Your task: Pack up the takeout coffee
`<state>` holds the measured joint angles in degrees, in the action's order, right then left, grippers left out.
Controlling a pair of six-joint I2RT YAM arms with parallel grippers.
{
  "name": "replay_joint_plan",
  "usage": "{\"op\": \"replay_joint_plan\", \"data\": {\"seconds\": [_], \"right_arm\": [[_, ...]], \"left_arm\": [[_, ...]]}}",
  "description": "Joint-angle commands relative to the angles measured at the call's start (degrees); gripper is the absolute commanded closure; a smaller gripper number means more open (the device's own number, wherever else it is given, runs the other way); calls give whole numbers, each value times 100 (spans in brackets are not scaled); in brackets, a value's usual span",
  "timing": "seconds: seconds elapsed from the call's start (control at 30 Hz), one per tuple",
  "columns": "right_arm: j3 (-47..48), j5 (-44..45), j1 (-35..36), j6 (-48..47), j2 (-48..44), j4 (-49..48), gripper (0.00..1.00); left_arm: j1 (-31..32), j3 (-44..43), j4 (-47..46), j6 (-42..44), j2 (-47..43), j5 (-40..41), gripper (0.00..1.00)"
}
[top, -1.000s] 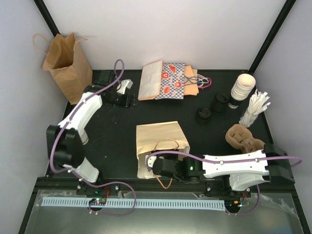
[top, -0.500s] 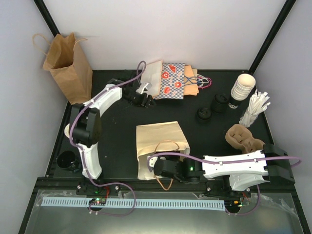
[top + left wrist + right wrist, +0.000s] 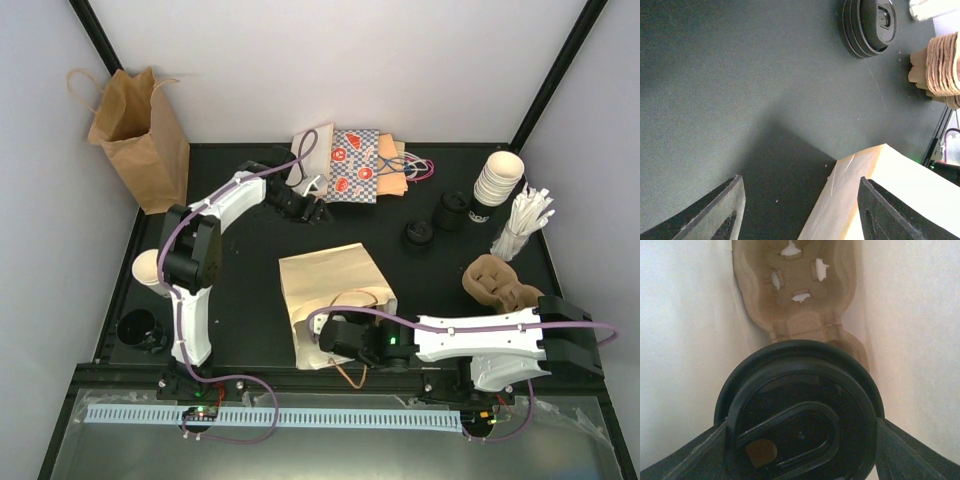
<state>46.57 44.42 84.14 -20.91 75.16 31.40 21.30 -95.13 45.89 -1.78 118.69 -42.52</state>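
1. The right gripper [image 3: 800,440] is closed on a black-lidded takeout coffee cup [image 3: 799,390], one finger at each side of the lid. The cup body below the lid is hidden.
2. The held cup is inside the cream bag [image 3: 320,280], which lies on its side on the table [image 3: 240,290]. A pulp carrier [image 3: 795,290] sits just beyond the cup, deeper in the bag.
3. I cannot tell whether the cup is seated in a carrier pocket or held short of it.
4. The left gripper [image 3: 800,180] hangs over bare table near the bag's corner, its fingers wide apart and holding nothing.
5. Unpacked stock is at the far right: a stack of white cups [image 3: 497,180] and loose black lids [image 3: 450,212]. One more paper cup [image 3: 147,268] stands by the left arm.
6. Judgement: packing is under way and one cup is nearly placed. Releasing it, withdrawing the arm and packing any further cups remain.
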Motion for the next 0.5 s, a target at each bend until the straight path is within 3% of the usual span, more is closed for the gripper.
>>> {"op": "replay_joint_plan", "data": {"seconds": [0.0, 0.47], "right_arm": [[-49, 242, -167, 22, -7, -270, 46], [-64, 460, -269, -315, 140, -924, 46]], "left_arm": [[6, -248, 142, 181, 218, -390, 36], [32, -299, 237, 274, 658, -666, 36]]}}
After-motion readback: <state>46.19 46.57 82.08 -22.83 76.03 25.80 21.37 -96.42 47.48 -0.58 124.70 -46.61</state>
